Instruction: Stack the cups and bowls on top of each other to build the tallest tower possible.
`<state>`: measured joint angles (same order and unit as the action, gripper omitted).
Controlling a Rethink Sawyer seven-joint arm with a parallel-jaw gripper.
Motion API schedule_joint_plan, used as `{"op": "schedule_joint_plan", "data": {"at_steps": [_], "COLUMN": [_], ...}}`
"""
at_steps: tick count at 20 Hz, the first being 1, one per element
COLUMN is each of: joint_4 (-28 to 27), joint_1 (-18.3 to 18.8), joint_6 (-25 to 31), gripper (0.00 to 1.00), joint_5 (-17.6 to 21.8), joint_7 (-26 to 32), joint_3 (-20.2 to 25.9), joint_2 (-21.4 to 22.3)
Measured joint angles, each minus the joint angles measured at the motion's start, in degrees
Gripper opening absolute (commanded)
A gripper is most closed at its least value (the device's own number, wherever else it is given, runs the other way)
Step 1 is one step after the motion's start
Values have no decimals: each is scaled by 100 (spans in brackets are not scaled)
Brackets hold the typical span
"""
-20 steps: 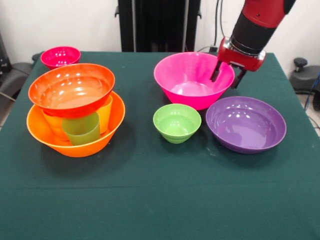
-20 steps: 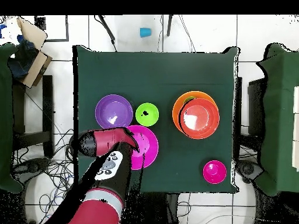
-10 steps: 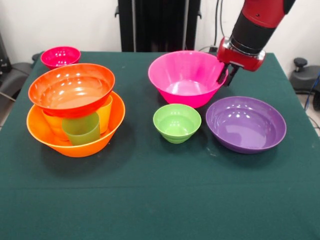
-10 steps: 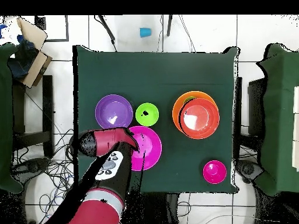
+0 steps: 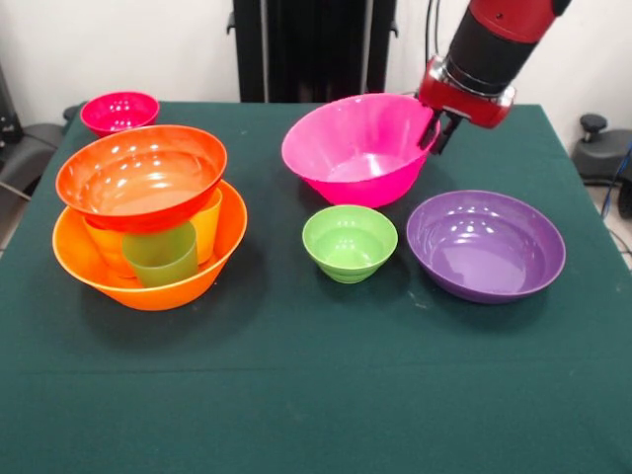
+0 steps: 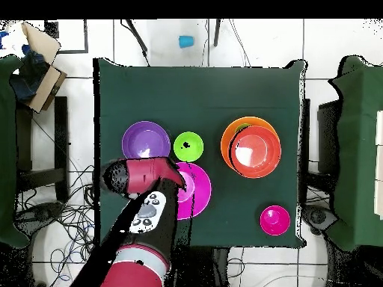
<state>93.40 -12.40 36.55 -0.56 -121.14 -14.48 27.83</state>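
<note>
While my fingers (image 5: 435,134) clamp the right rim of the pink bowl (image 5: 357,148), it tilts at the counter's (image 5: 296,395) far side, right of the tower (image 5: 148,222) on the left. No brand, label or writing is readable anywhere.
</note>
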Motion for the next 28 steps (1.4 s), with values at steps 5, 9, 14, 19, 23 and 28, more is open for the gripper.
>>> {"op": "schedule_joint_plan", "data": {"at_steps": [5,9,14,19,23,28], "joint_4": [-345,-630,-1033,-1485,-1772,-2125], "joint_1": [328,452,527,661,786,979], "joint_6": [982,1544,2177,2703,3037,3578], "gripper": [0,0,0,0,0,0], "joint_5": [18,159,449,707,811,829], "joint_7": [0,0,0,0,0,0], "joint_3": [-51,-131,-265,-278,-278,-248], "joint_2": [148,263,431,592,676,799]}}
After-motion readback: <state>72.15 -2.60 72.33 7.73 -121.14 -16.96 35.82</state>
